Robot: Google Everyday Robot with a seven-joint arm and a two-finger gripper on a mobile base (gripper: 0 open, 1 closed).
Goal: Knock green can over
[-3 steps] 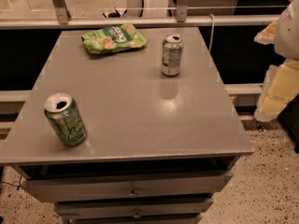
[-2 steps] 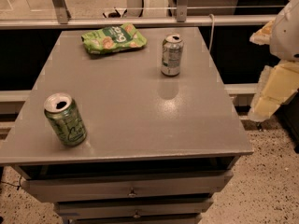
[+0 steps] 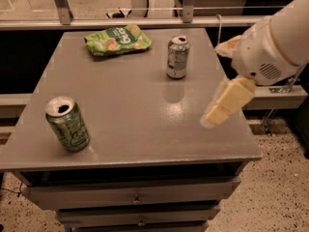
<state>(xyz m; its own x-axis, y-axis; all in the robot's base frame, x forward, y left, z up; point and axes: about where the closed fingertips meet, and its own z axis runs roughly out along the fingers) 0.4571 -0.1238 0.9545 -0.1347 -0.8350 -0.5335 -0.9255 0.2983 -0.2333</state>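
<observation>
Green can (image 3: pixel 67 124) upright near front-left corner of worktop (image 3: pixel 130 105); gripper (image 3: pixel 215 83) over the right edge.
I read the jaws as spread wide with nothing between them, one pale finger (image 3: pixel 227 101) angled down toward the front-right part of the worktop. Gripper and green can are well apart, with no contact. The can's top is opened. A silver-grey can (image 3: pixel 177 57) stands upright towards the back edge, right of centre. A green snack bag (image 3: pixel 117 40) lies flat along the back edge.
</observation>
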